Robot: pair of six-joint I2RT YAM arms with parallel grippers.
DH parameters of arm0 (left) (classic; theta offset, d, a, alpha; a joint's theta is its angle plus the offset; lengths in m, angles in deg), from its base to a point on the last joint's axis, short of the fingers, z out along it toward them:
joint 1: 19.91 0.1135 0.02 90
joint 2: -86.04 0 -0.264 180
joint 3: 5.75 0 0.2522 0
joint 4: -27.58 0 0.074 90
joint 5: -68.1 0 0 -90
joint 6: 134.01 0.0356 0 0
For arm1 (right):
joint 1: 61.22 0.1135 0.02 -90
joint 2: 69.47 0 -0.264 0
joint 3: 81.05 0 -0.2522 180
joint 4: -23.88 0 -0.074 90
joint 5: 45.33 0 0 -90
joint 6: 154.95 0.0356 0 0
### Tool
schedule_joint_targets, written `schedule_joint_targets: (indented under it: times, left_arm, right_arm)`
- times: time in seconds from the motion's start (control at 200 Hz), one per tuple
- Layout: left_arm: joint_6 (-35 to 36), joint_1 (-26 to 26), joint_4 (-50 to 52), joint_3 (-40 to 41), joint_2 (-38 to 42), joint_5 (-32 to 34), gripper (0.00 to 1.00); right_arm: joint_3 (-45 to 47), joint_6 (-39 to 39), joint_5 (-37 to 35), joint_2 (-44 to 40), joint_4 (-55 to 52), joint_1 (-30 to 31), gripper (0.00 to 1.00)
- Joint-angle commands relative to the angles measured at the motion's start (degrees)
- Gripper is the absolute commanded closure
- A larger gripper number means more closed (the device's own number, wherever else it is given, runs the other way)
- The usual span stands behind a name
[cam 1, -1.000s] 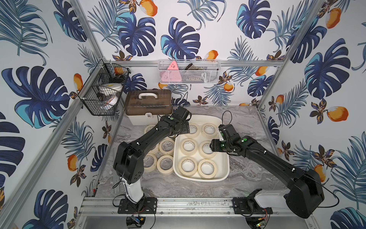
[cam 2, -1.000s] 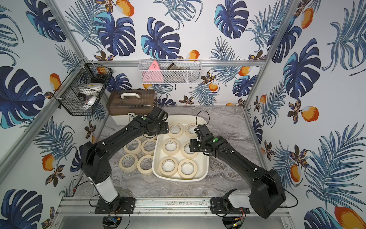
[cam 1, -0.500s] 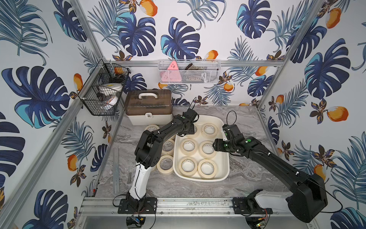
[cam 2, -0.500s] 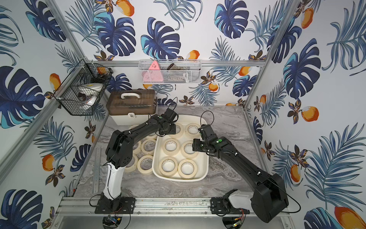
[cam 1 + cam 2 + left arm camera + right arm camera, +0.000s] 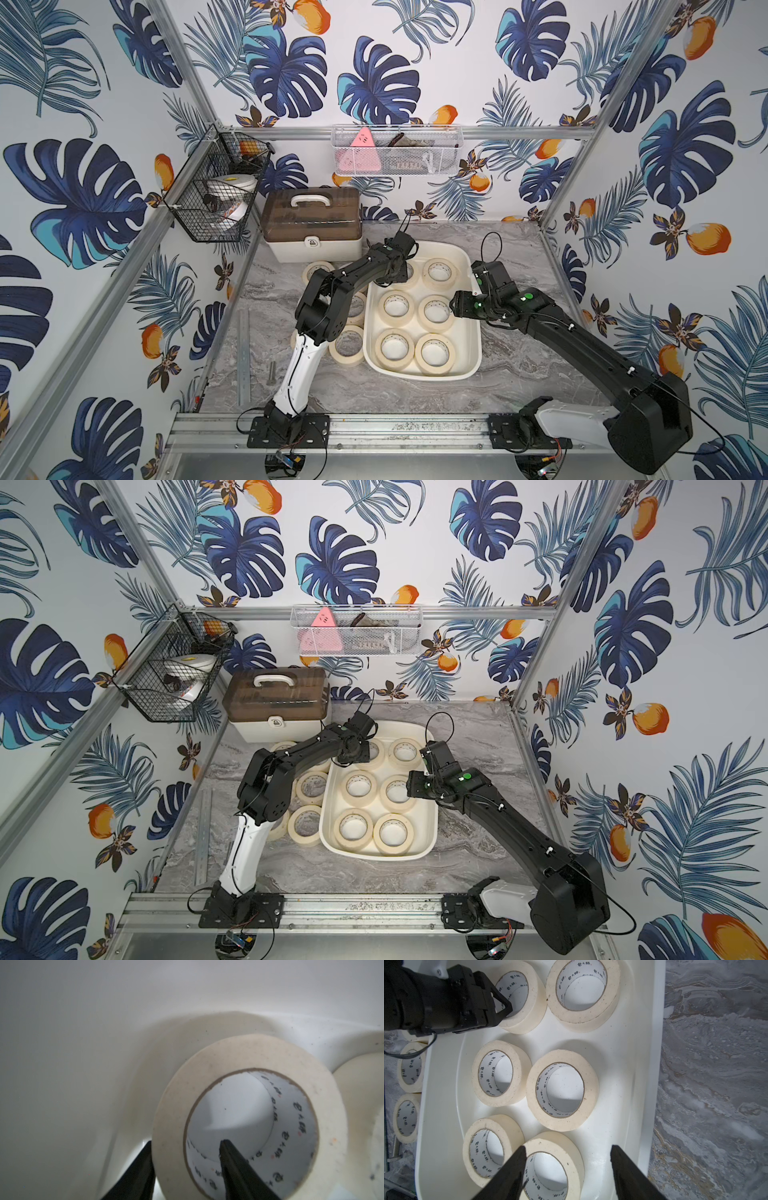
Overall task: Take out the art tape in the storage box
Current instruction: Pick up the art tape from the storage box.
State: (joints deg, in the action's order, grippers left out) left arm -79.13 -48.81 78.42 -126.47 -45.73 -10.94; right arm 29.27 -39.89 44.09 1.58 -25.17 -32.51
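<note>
Two jaws of your left gripper point(image 5: 185, 1142) straddle one art tape point(image 5: 249, 1051) roll's wall, far corner of the storage box point(image 5: 440, 249); the outer jaw is half hidden, so you cannot tell if they pinch. Your right gripper point(image 5: 568, 1148) hangs spread above another roll.

Tape rolls point(image 5: 591, 1088): matt cream paper, faintly speckled; cardboard cores, white printed lining.
Tub point(image 5: 648, 1064): smooth cream-white plastic, glossy.
Tabletop point(image 5: 716, 1084): grey marble-look surface, veined, faint sheen.
Case point(image 5: 311, 224) behind the tub: smooth white plastic body, brown see-through plastic lid.
Basket point(image 5: 212, 203) left of the tub: black metal wire.
Frame rail point(image 5: 395, 430) in front of the tub: bare metal.
</note>
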Motion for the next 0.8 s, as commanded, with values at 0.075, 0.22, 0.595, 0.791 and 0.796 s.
schedule_joint_targets:
  times: [0.075,0.22,0.595,0.791,0.796]
  left_arm:
    - [-0.78,0.23,-0.61,-0.84,-1.05,-0.42,0.63]
    - [-0.69,0.13,-0.63,-0.19,0.43,0.74,0.70]
    - [3.65,-3.40,4.43,-0.50,8.17,7.02,0.94]
    - [6.82,-7.04,8.29,-2.26,11.39,8.25,1.00]
    - [6.86,-7.13,8.32,-2.32,11.42,8.23,1.00]
  right_arm:
    - [-0.17,-0.14,0.06,-0.82,-1.14,-0.21,0.33]
    - [-0.58,-0.01,0.02,-1.41,-1.29,-0.49,0.33]
    - [-3.81,0.56,0.01,0.39,-0.13,-1.06,0.34]
    - [-5.57,0.99,0.18,1.44,1.78,-1.79,0.35]
    - [-5.68,1.02,0.16,1.50,1.84,-1.80,0.35]
